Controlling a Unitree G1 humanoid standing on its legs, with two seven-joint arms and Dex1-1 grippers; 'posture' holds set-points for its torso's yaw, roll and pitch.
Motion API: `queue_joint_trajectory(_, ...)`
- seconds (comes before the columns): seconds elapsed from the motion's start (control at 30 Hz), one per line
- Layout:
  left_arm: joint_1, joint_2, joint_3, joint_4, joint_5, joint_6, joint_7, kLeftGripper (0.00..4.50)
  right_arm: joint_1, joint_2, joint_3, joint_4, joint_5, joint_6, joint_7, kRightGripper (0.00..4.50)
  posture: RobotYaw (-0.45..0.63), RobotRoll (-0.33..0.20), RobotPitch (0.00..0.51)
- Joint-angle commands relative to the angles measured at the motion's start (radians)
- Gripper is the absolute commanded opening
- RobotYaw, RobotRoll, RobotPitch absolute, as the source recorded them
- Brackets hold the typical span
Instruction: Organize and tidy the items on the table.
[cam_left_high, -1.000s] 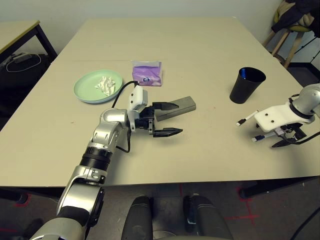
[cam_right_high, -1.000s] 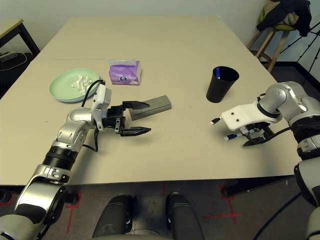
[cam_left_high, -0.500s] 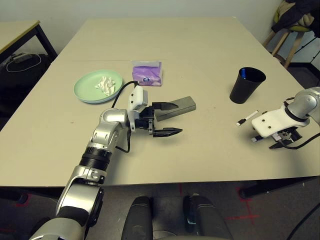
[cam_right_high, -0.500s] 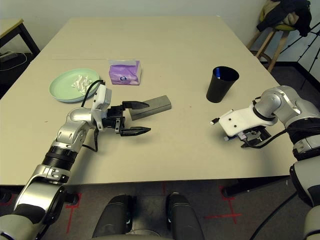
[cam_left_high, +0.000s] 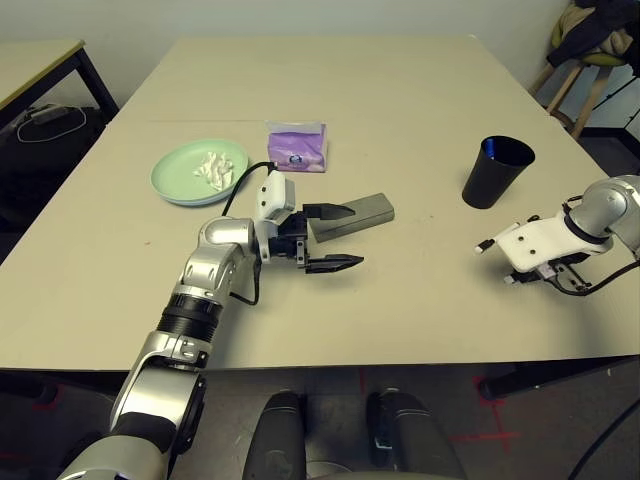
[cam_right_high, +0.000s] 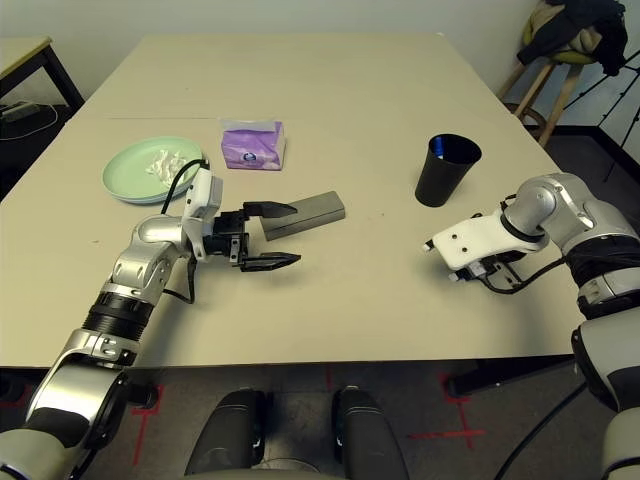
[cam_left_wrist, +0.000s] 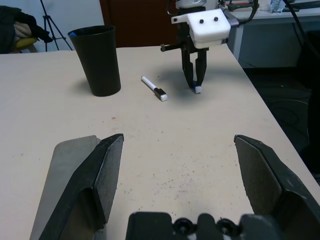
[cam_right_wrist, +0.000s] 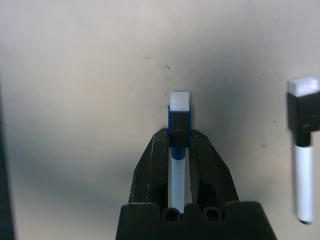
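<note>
Right gripper (cam_right_wrist: 179, 145) clamped on a small white pen (cam_right_wrist: 179, 125) near the table's right edge; left gripper (cam_left_high: 335, 238) wide open at the middle.

The pen in the right jaws has a blue band and a white tip, and lies flat on the table (cam_left_high: 400, 110). A second white pen (cam_left_wrist: 154, 88) with a black cap lies just beside it. The black cup (cam_left_high: 496, 172) stands upright near them, something blue inside. The left gripper's open fingers point right, one just over the end of the grey glasses case (cam_left_high: 362, 212). Behind it are the purple tissue pack (cam_left_high: 296, 147), whose printed mark is too small to read, and a green plate (cam_left_high: 175, 180) holding crumpled white tissue (cam_left_high: 210, 167).
</note>
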Motion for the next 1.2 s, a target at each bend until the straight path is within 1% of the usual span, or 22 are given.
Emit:
queue_joint_trajectory(0.03,0.011,0.005,-0.013,-0.022,-0.002,0.007,-0.011,4.5,0.008,-0.019,0.013,-0.069,0.158,0.121,0.023,0.4,0.15,0.0,0.082)
queue_joint_trajectory(0.07,0.012,0.006,-0.014,-0.022,-0.003,0.007,-0.012,4.5,0.01,-0.026,0.021,-0.104,0.211,0.167,0.023,0.4,0.15,0.0,0.082)
queue_joint_trajectory(0.17,0.012,0.006,-0.014,-0.022,-0.003,0.007,-0.014,4.5,0.01,-0.025,-0.009,-0.233,0.39,0.373,0.023,0.4,0.14,0.0,0.081)
queue_joint_trajectory(0.27,0.01,0.004,-0.019,-0.018,-0.002,0.005,-0.015,4.5,0.014,0.003,-0.085,-0.324,0.511,0.545,0.023,0.4,0.13,0.0,0.08)
queue_joint_trajectory(0.3,0.009,0.004,-0.02,-0.017,-0.002,0.005,-0.015,4.5,0.018,0.01,-0.104,-0.345,0.533,0.58,0.023,0.4,0.13,0.0,0.08)
queue_joint_trajectory(0.33,0.008,0.002,-0.02,-0.014,-0.001,0.003,-0.015,4.5,0.024,0.037,-0.153,-0.37,0.579,0.646,0.003,0.4,0.13,0.0,0.078)
queue_joint_trajectory(0.4,0.003,-0.001,-0.021,-0.007,0.0,-0.001,-0.014,4.5,0.034,0.102,-0.257,-0.402,0.666,0.753,-0.08,0.4,0.13,0.0,0.078)
queue_joint_trajectory(0.47,0.0,-0.003,-0.021,-0.004,0.001,-0.003,-0.013,4.5,0.046,0.185,-0.382,-0.428,0.752,0.829,-0.212,0.4,0.13,0.0,0.077)
queue_joint_trajectory(0.57,0.003,-0.003,-0.021,-0.006,0.001,-0.004,-0.012,4.5,0.079,0.284,-0.522,-0.466,0.831,0.874,-0.379,0.4,0.13,0.0,0.076)
queue_joint_trajectory(0.67,0.004,-0.001,-0.02,-0.006,0.001,-0.005,-0.011,4.5,0.102,0.374,-0.644,-0.495,0.892,0.872,-0.539,0.4,0.13,0.0,0.077)
queue_joint_trajectory(0.77,0.005,0.0,-0.019,-0.007,0.001,-0.004,-0.009,4.5,0.106,0.454,-0.74,-0.507,0.924,0.834,-0.701,0.4,0.13,0.0,0.078)
queue_joint_trajectory(0.9,0.005,-0.001,-0.019,-0.006,0.0,-0.004,-0.006,4.5,0.104,0.532,-0.814,-0.515,0.905,0.732,-0.888,0.4,0.13,0.0,0.077)
queue_joint_trajectory(0.97,0.004,-0.002,-0.018,-0.005,0.0,-0.005,-0.005,4.5,0.101,0.555,-0.83,-0.512,0.88,0.681,-0.968,0.4,0.13,0.0,0.078)
queue_joint_trajectory(1.07,0.007,-0.004,-0.018,-0.008,0.0,-0.004,0.0,4.5,0.097,0.57,-0.828,-0.496,0.788,0.582,-1.133,0.4,0.14,0.0,0.079)
queue_joint_trajectory(1.2,0.011,-0.004,-0.018,-0.009,0.0,-0.005,0.002,4.5,0.1,0.57,-0.809,-0.497,0.702,0.546,-1.277,0.4,0.14,0.0,0.077)
